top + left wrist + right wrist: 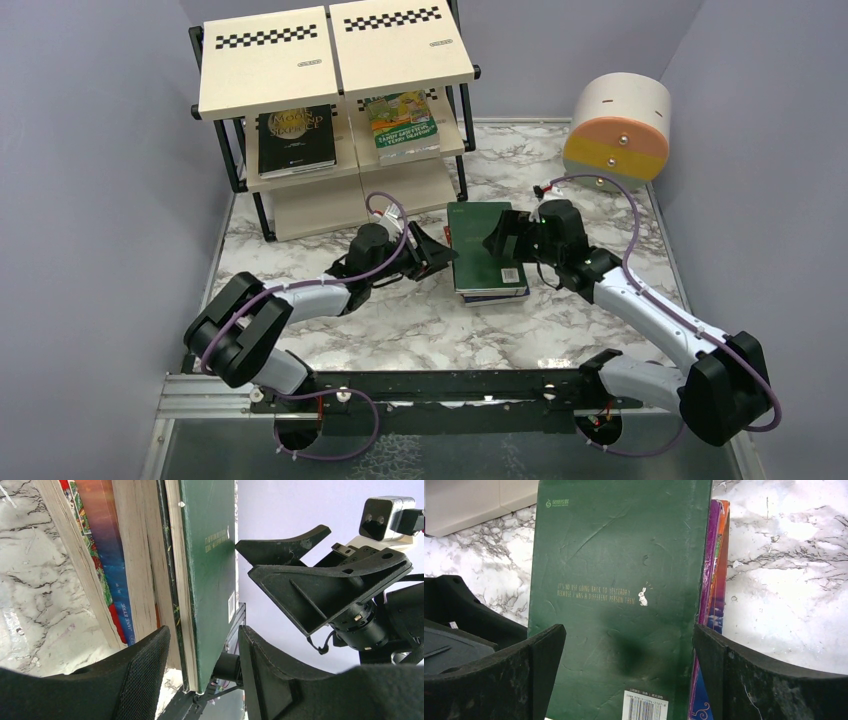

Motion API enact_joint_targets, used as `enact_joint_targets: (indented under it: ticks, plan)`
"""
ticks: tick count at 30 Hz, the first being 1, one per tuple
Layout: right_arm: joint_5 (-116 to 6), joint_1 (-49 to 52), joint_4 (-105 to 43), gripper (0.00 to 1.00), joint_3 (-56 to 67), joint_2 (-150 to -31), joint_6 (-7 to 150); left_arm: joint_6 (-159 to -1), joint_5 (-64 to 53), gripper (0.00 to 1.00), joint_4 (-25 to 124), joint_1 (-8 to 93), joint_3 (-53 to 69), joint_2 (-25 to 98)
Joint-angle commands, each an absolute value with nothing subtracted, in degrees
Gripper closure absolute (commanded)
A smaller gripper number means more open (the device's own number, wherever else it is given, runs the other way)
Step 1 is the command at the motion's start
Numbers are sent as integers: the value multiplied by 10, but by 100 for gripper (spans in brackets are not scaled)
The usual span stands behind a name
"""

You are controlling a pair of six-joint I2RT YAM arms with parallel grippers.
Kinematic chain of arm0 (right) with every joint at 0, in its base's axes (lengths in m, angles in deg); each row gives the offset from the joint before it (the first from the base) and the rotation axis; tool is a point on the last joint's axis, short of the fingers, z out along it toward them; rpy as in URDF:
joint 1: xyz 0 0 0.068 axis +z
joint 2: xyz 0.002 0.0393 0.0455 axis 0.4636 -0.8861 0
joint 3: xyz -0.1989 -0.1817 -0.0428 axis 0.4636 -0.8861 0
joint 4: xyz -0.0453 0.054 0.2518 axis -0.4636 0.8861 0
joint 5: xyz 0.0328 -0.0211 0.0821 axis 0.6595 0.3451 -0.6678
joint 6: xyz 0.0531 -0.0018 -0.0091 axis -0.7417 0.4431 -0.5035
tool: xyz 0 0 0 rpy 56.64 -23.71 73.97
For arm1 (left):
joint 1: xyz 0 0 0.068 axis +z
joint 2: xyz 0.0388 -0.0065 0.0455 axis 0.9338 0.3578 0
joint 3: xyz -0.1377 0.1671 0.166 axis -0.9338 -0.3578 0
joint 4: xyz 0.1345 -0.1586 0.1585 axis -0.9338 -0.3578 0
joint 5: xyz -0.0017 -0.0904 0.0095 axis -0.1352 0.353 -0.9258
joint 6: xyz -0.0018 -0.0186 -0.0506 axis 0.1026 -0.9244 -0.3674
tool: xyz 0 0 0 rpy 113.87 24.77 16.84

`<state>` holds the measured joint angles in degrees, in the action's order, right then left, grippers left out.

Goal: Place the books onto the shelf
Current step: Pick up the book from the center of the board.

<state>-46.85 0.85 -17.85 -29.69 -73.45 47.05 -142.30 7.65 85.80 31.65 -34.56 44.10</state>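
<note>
A stack of books (488, 270) lies mid-table, a dark green book (619, 570) on top and a purple one (714, 580) under its right edge. My left gripper (445, 255) sits at the stack's left side. It is open, and its jaws straddle the green book's edge (210, 580) with a gap on each side. My right gripper (500, 240) hovers over the green cover, open wide, its fingers (539, 665) closer together than the book's two long edges. The shelf (270, 70) stands at the back left. Its middle tier holds a black book (296, 140) and a cartoon-cover book (402, 122).
A round beige-and-orange drum (617, 125) stands at the back right. Grey walls close in both sides. The marble table (420, 330) shows bare between the stack and the arm bases. A Jane Eyre spine (127, 622) shows low in the stack.
</note>
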Motion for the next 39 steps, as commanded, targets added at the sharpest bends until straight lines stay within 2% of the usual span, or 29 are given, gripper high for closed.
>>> enact_joint_targets:
  ticks: [1,19,39]
  plan:
    - [-493,7,-196,3,-309,-740,463,-1422,61,54,885,312,-332,451]
    - [-409,8,-148,3,-299,-733,458,-1422,68,54,894,303,-317,485]
    - [-540,8,-219,7,-310,-732,510,-1433,76,54,914,299,-316,499]
